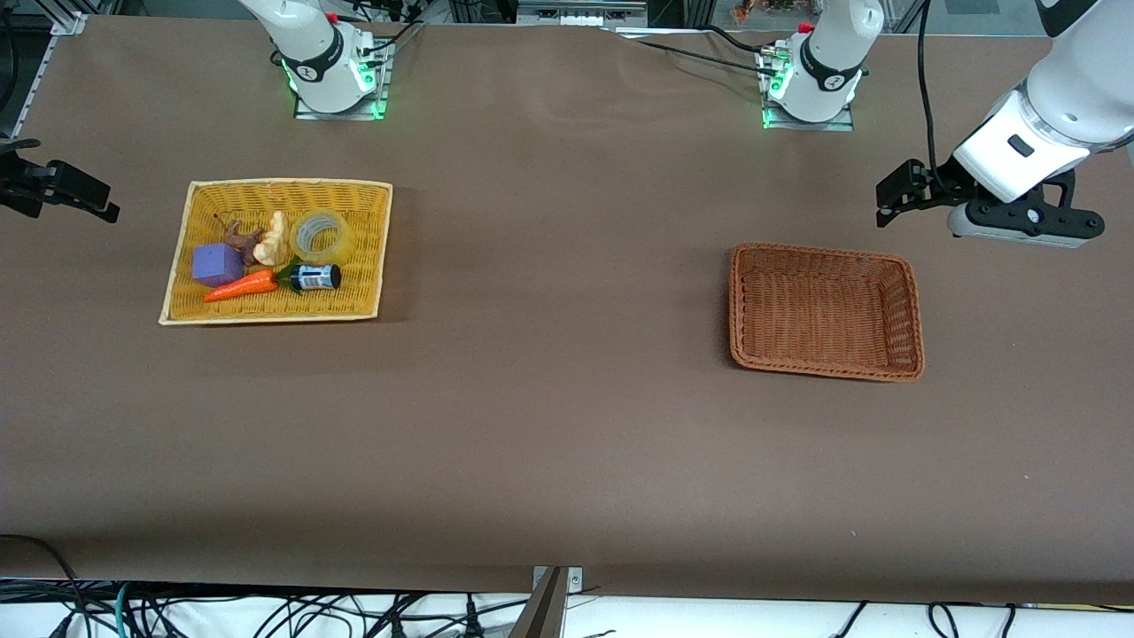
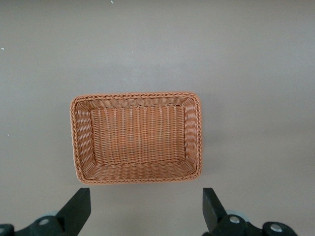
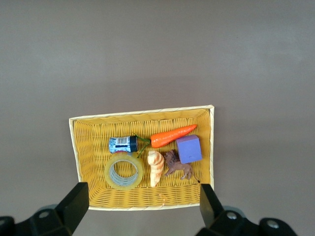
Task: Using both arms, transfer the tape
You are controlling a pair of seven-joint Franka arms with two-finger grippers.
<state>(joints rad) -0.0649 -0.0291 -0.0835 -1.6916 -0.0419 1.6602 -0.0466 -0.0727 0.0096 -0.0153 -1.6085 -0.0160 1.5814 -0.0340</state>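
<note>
The tape (image 1: 320, 235), a translucent yellowish ring, lies flat in the yellow wicker basket (image 1: 275, 184) toward the right arm's end of the table. It also shows in the right wrist view (image 3: 124, 172), inside the basket (image 3: 142, 114). My right gripper (image 1: 53, 190) hangs in the air over the table's edge beside that basket, open and empty (image 3: 142, 209). My left gripper (image 1: 1023, 232) hangs in the air at the left arm's end, beside the brown basket (image 1: 824, 251), open and empty (image 2: 146, 211).
The yellow basket also holds a purple cube (image 1: 217, 264), a carrot (image 1: 241, 285), a small dark bottle (image 1: 312, 277), a croissant (image 1: 271, 239) and a brown toy animal (image 1: 239, 237). The brown basket (image 2: 135, 96) is empty. Brown tabletop lies between the baskets.
</note>
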